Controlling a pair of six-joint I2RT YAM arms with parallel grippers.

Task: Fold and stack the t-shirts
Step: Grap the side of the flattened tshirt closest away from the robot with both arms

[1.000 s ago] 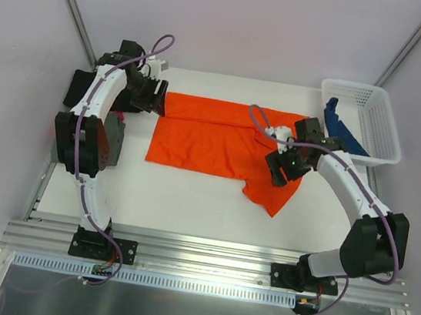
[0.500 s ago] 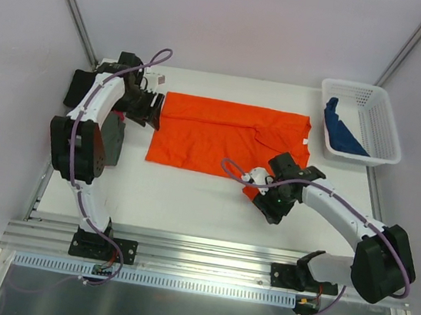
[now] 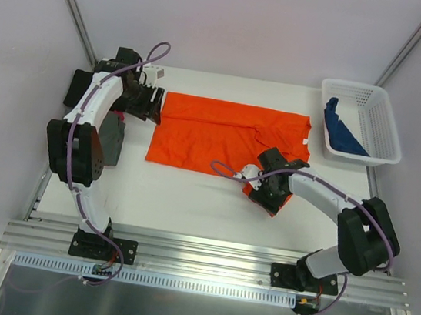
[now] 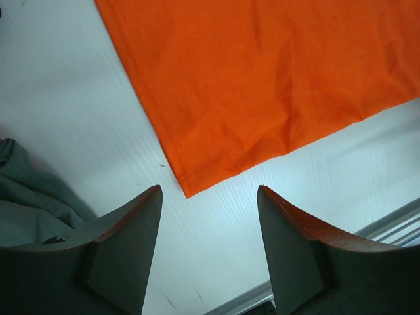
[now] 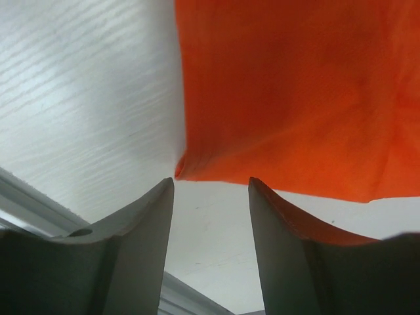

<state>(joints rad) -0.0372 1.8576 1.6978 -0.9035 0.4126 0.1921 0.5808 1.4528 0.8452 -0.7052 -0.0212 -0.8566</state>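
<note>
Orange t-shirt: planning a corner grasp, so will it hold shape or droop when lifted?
Probably floppy: the orange t-shirt lies flat with soft wrinkles, so a lifted corner would likely drape. Likely light: thin hemmed cloth. Pushed on the smooth table, it may bunch rather than slide whole.

You're looking at a white table (image 3: 182, 193) carrying an orange t-shirt (image 3: 213, 135) spread flat, a mesh basket (image 3: 352, 85) sitting far right, and what's probably grey cloth (image 4: 26, 197) lying left.
</note>
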